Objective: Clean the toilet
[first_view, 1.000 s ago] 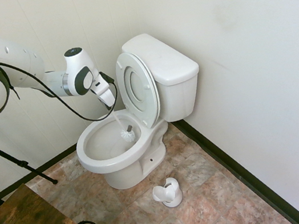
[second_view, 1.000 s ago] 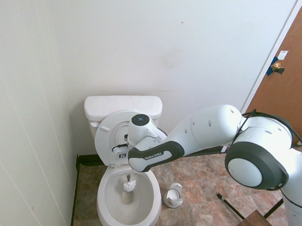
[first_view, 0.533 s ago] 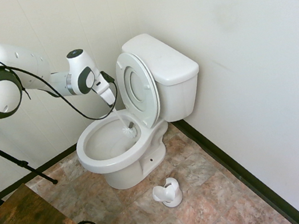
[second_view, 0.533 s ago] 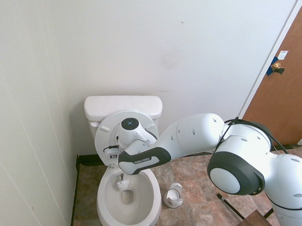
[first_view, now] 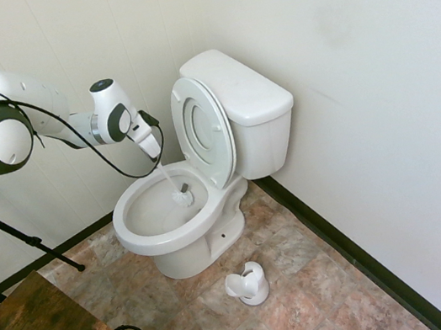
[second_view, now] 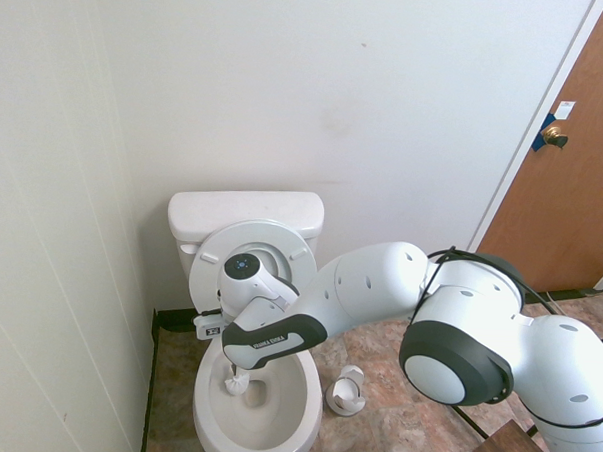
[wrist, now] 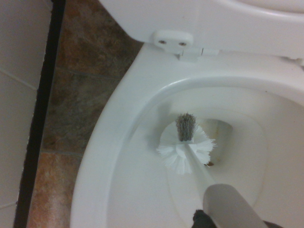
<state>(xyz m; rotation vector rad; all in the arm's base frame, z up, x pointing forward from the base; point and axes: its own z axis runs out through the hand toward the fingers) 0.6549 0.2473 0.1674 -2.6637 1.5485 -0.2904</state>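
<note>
We judge the toilet heavy, rigid, glossy-slick; nothing to grasp there. Our gripper, jaws clamped on the light brush handle, scrubs the bowl's 10 o'clock wall.

Both exterior views are bright and evenly lit, with soft, faint shadows on the walls and mild wide-angle bending toward the edges. The toilet shows a gentle sheen, no harsh glare. The wrist view is dimmer and slightly soft; the brush handle nearest the lens is blurred.
</note>
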